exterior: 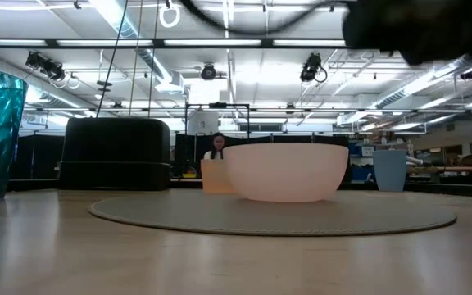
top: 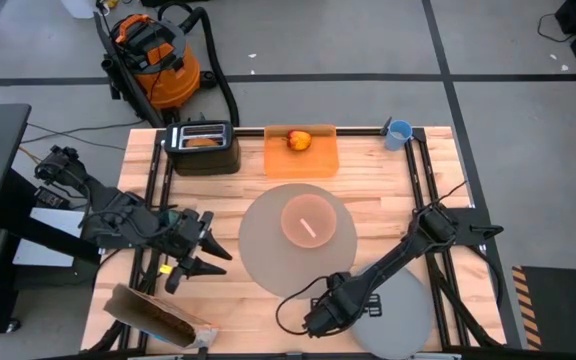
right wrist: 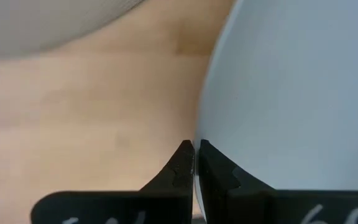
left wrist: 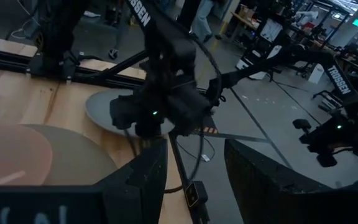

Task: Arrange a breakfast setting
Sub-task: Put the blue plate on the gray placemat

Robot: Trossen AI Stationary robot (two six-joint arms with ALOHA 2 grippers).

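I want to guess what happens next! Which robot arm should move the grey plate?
Probably the right. Its gripper already pinches the grey plate's rim, jaws nearly shut, beside the mat. The left gripper waits open, across the mat.

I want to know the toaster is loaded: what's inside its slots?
In the high view, something orange-brown, likely the bagel, shows in a slot of the black toaster. How deep it sits is hidden by the toaster's body.

Overhead and table-level cameras share the mat [top: 298, 240].
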